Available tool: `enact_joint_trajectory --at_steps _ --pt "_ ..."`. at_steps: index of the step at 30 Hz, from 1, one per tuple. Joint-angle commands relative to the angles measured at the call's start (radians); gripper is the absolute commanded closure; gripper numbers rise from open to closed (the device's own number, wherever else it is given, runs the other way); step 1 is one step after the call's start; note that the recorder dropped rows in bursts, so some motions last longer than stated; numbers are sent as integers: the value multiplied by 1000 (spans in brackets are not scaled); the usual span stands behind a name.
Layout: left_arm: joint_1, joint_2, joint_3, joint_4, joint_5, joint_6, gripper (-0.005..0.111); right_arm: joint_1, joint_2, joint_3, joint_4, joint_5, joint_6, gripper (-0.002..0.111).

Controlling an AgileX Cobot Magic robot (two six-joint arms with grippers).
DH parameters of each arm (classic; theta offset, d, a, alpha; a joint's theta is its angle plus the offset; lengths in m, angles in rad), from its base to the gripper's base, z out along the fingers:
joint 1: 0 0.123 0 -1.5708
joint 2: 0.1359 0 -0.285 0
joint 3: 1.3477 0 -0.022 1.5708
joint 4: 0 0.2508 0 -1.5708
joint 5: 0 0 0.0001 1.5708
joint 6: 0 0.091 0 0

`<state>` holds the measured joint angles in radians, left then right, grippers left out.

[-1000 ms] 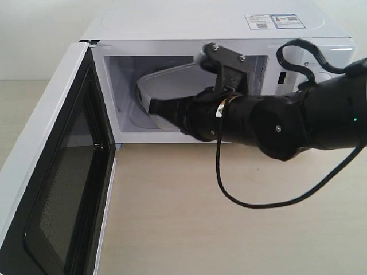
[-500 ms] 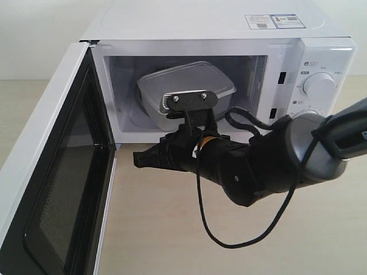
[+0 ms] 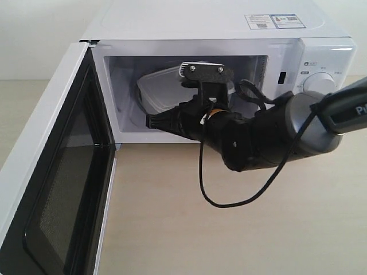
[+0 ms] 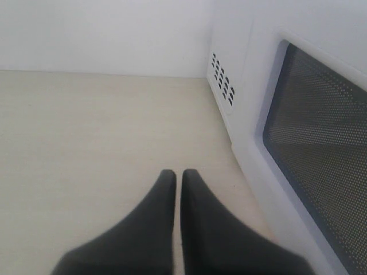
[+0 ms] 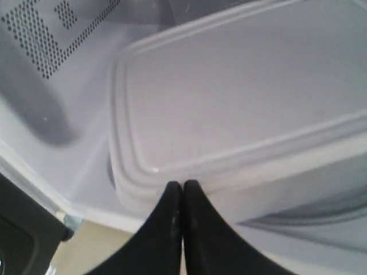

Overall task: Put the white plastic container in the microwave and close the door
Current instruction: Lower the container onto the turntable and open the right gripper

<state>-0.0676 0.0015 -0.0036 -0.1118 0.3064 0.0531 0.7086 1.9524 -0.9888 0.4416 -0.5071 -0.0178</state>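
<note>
Found the white plastic container [image 5: 241, 97] inside the microwave [image 3: 189, 23], lid up, with the door [image 3: 57, 183] swung wide open. Saw the right gripper [image 5: 182, 189] pinched fully together and empty, tips at the container's near edge by the cavity mouth. Saw the left gripper [image 4: 178, 175] likewise closed on nothing, above the surface [image 4: 86, 126] beside the door's outer face.
</note>
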Motion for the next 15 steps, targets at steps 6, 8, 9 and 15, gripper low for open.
enact_joint_trajectory --at_steps 6,8,9,15 --pt "5 -1 4 -4 -2 1 102 -26 80 -119 -2 73 -10 108" --pt "5 -1 4 -4 -2 1 102 -28 93 -137 -2 71 -10 108" --pt "5 -1 4 -4 -2 1 102 -31 95 -141 -2 74 -10 108" --pt "5 -1 4 -4 -4 1 102 -24 91 -144 -2 138 -10 108"
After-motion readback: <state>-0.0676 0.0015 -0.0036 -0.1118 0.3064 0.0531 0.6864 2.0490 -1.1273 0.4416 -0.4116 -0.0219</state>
